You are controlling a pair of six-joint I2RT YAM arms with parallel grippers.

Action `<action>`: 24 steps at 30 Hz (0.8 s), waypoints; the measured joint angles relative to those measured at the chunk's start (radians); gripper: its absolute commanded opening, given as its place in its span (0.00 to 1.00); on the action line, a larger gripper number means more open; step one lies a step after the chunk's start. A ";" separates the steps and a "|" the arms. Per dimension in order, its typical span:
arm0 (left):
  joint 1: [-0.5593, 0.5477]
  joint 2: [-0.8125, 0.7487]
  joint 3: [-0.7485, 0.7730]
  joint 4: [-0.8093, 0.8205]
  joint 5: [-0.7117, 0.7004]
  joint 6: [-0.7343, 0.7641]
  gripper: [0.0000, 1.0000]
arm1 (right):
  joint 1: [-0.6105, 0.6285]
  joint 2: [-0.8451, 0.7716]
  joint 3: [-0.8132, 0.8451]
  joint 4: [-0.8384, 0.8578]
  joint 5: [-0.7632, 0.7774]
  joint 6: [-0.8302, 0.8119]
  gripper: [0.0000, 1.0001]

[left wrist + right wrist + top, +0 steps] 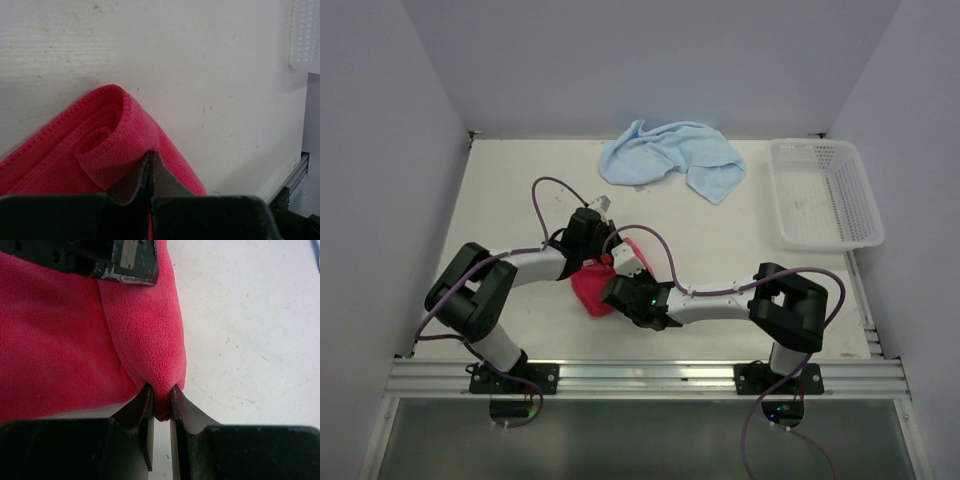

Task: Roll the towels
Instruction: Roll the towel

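Right pincer (161, 390) was nearly closed, pinching a fold of the red towel (588, 292); left pincer (151, 156) clamped its rolled edge, both near the middle of the table (740, 250). Blue towel (670, 158) lay at 12 o'clock, with bare table between.

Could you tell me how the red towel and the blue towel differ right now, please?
The red towel is partly rolled; the blue towel lies crumpled. The left gripper and right gripper pinch the red towel; the blue towel is untouched, at the far edge of the table. Both are soft cloth.
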 measured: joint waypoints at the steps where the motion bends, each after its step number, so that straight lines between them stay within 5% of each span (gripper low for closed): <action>1: 0.000 0.008 0.000 0.000 -0.003 0.004 0.00 | 0.000 0.000 0.000 0.000 -0.004 0.002 0.09; 7: 0.002 0.039 -0.012 0.040 -0.008 0.018 0.00 | -0.019 -0.035 -0.008 0.007 -0.079 0.034 0.41; 17: 0.016 0.050 -0.049 0.124 0.004 0.018 0.00 | -0.294 -0.329 -0.271 0.235 -0.506 0.180 0.63; 24: 0.016 0.052 -0.049 0.126 0.005 0.021 0.00 | -0.444 -0.356 -0.405 0.441 -0.811 0.334 0.71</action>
